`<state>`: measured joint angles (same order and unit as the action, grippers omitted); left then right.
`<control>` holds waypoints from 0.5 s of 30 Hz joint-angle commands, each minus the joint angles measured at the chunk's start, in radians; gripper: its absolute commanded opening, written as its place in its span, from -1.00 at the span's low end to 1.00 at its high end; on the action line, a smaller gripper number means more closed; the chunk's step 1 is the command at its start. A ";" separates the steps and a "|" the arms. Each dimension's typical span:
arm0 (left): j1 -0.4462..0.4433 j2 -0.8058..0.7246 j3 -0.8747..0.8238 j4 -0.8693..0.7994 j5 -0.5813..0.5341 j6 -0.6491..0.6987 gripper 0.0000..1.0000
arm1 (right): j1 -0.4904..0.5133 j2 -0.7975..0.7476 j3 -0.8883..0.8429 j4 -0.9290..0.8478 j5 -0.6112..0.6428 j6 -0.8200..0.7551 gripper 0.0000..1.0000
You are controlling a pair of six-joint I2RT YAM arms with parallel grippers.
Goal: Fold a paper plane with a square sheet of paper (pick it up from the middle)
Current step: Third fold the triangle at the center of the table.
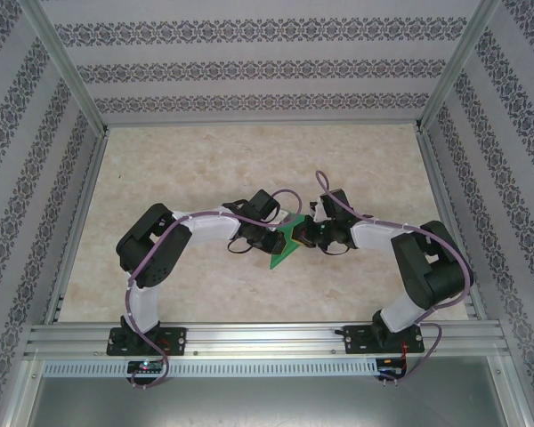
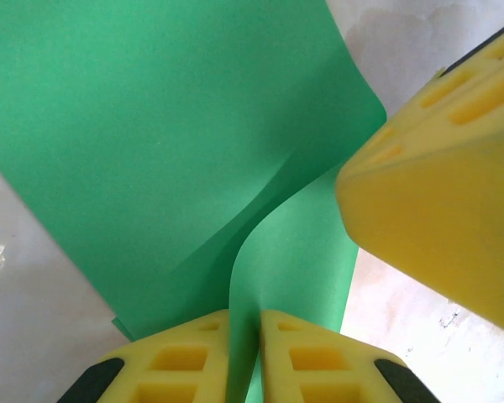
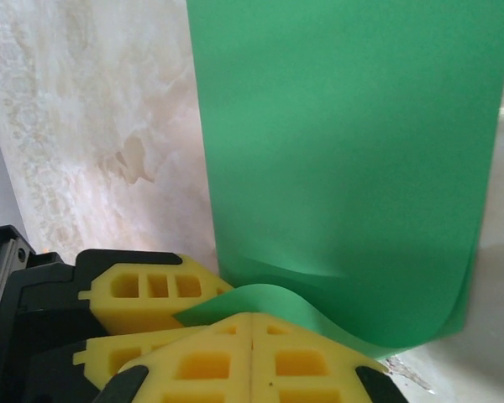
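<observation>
Green paper (image 1: 286,244) pinched by inward-bent left claw (image 2: 245,323) and right claw (image 3: 252,323).

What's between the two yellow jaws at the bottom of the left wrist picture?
A fold of the green paper, pinched between them, seen in the left wrist view.

Robotics test cell in a laboratory: two black-and-white robot arms, the left arm (image 1: 151,258) and the right arm (image 1: 427,267), stand bolted to a slotted aluminium rail (image 1: 267,338) at the near edge of a marble-patterned table (image 1: 249,160). Aluminium frame posts (image 1: 62,62) box in the workspace. Wall panels (image 1: 249,71) printed with bands of ornamental pattern close off three sides as a backdrop. Purple cables (image 1: 156,360) run along the arms down to their bases. Between the arms, the square sheet of paper (image 1: 285,245), bright green, shows against the pale tabletop.
</observation>
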<state>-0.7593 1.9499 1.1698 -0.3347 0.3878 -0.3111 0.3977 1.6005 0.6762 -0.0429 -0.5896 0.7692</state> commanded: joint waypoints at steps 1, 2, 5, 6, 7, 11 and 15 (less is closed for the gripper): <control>0.007 0.038 -0.005 -0.026 -0.003 0.023 -0.67 | 0.004 0.014 -0.021 0.040 -0.018 0.009 -0.92; 0.007 0.038 -0.005 -0.027 -0.004 0.024 -0.67 | 0.004 0.013 -0.024 0.043 -0.016 0.008 -0.91; 0.008 0.041 -0.003 -0.029 -0.008 0.023 -0.68 | 0.003 0.034 -0.027 0.047 -0.013 -0.002 -0.91; 0.008 0.040 -0.002 -0.029 -0.007 0.024 -0.68 | 0.000 0.045 -0.027 0.053 -0.014 -0.006 -0.91; 0.007 0.040 -0.004 -0.030 -0.008 0.023 -0.68 | -0.002 0.054 -0.027 0.061 -0.015 -0.012 -0.91; 0.006 0.041 0.001 -0.038 -0.010 0.027 -0.69 | -0.011 0.078 -0.033 0.069 0.004 -0.025 -0.90; 0.005 0.045 0.002 -0.044 -0.016 0.032 -0.69 | -0.014 0.093 -0.050 0.074 0.016 -0.034 -0.89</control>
<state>-0.7593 1.9511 1.1702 -0.3347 0.3870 -0.3069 0.3920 1.6749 0.6476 0.0090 -0.5945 0.7605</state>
